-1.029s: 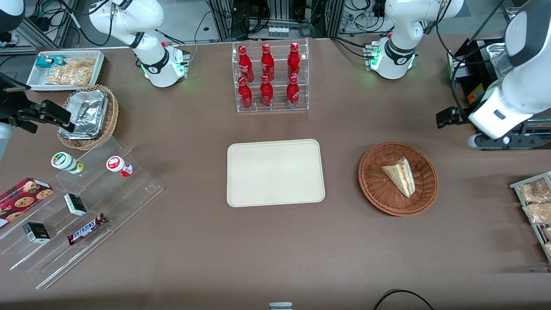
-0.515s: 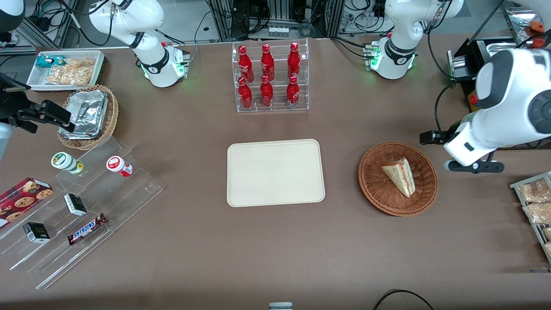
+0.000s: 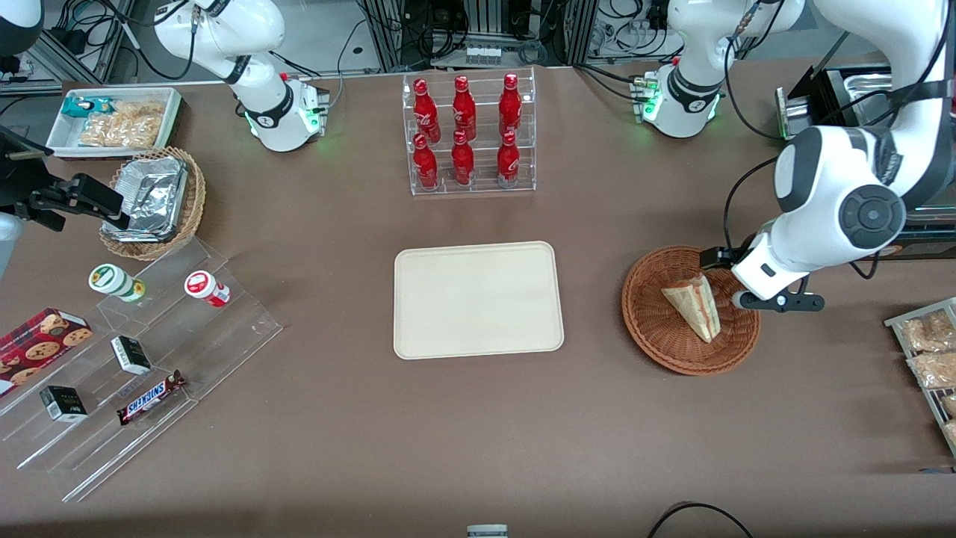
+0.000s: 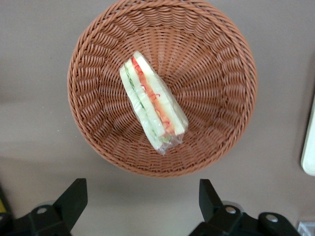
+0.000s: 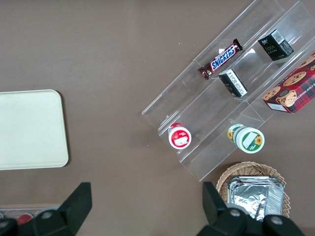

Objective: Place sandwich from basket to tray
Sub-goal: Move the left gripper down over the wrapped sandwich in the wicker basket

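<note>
The sandwich [image 3: 696,305], a pale wedge in clear film with red and green filling along its edge [image 4: 152,109], lies in the round reddish-brown wicker basket [image 3: 657,329]. My left gripper [image 3: 754,288] hangs above the basket's rim on the working arm's side, a little farther from the front camera than the sandwich. In the left wrist view the gripper [image 4: 141,199] is open, holds nothing, and sits over bare table just off the basket [image 4: 93,142]. The cream tray [image 3: 478,299] lies flat beside the basket, toward the parked arm's end; its edge [image 4: 309,147] shows in the wrist view.
A clear rack of red bottles [image 3: 467,134] stands farther from the front camera than the tray. Clear stepped shelves with snacks [image 3: 142,351], a tan basket of foil containers [image 3: 153,202] and a white bin [image 3: 116,119] sit toward the parked arm's end. Snack packets [image 3: 926,351] lie at the working arm's table edge.
The left arm has swung in from the working arm's table edge toward the basket. Its gripper now hangs over the basket's rim. The sandwich has not moved.
</note>
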{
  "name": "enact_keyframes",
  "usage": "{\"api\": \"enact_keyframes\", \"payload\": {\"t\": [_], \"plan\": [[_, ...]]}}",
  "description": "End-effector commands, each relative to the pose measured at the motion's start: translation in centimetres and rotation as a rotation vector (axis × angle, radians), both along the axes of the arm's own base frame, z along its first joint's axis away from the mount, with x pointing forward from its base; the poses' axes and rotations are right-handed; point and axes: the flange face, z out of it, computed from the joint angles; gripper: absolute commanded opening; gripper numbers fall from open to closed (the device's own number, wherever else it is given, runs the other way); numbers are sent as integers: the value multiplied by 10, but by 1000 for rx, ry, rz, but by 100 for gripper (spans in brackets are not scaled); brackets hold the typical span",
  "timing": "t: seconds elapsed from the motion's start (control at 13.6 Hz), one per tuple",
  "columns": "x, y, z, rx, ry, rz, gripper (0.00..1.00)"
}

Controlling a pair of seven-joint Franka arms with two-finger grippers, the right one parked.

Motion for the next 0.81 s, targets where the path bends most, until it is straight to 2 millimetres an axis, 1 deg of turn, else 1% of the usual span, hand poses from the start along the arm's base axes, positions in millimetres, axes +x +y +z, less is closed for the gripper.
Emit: {"api": "enact_keyframes", "payload": {"t": [0.0, 0.07, 0.15, 0.29, 0.44, 0.66, 0.74], "plan": [[-19, -2, -11, 21, -76, 168, 100], [-26, -6, -18, 23, -110, 218, 100], [-32, -6, -27, 20, -147, 268, 100], [-31, -6, -37, 21, -184, 379, 100], [-29, -6, -43, 29, -181, 471, 100], [-27, -7, -60, 47, -171, 634, 100], [-25, -8, -64, 46, -177, 663, 100]]}}
